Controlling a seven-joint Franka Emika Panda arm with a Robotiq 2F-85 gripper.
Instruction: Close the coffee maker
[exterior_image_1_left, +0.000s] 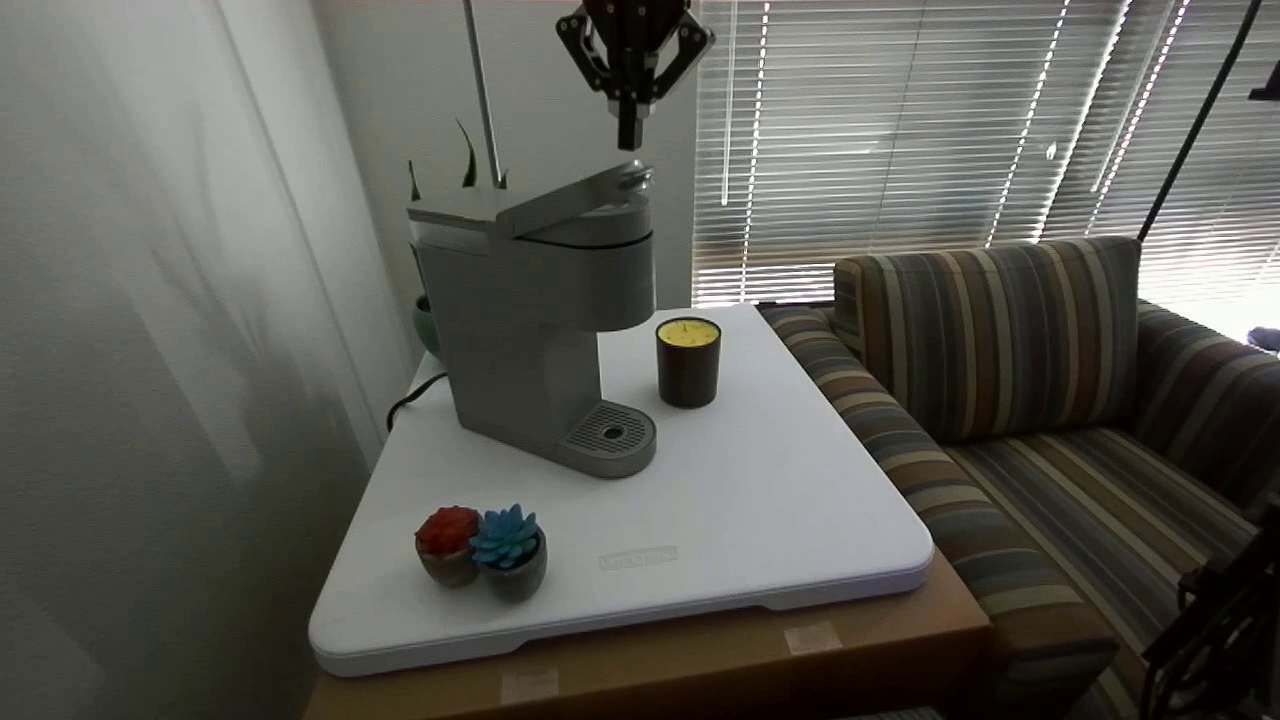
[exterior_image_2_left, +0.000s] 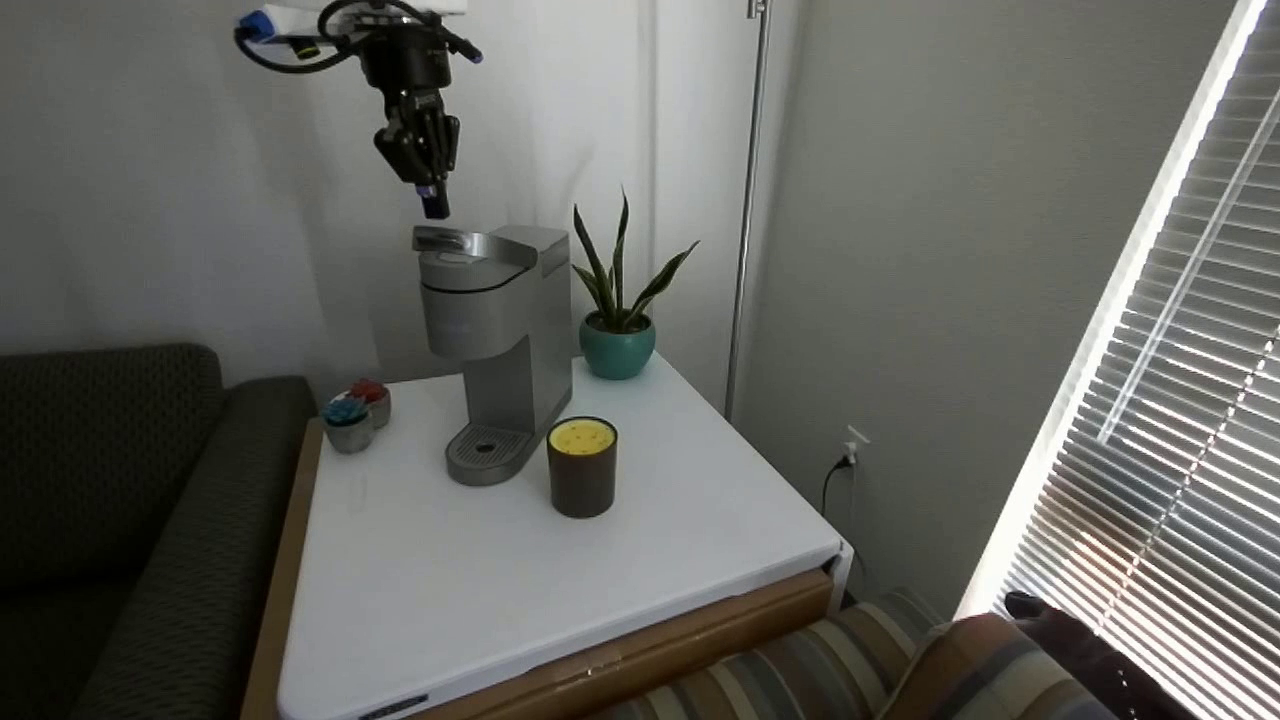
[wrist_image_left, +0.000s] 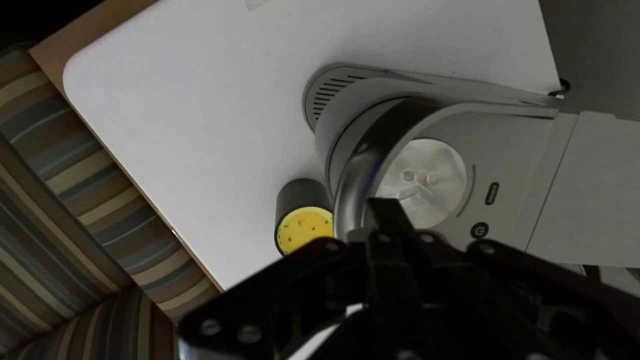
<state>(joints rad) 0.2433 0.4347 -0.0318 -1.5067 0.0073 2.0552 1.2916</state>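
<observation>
"Closest in the wrist view?"
"Robotiq gripper (wrist_image_left: 390, 212), jaws pressed together, hiding part of the single-serve coffee maker (wrist_image_left: 505, 150)."
"Standing where?"
"On the white table (wrist_image_left: 190, 125), drip tray (wrist_image_left: 330, 92) partly covered. Then a candle (wrist_image_left: 304, 227) partly blocked, a striped armchair (wrist_image_left: 75, 210) cut off."

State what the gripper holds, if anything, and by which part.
Nothing is held: the gripper hangs shut above the raised lid of the coffee maker, a gap visible in both exterior views.
</observation>
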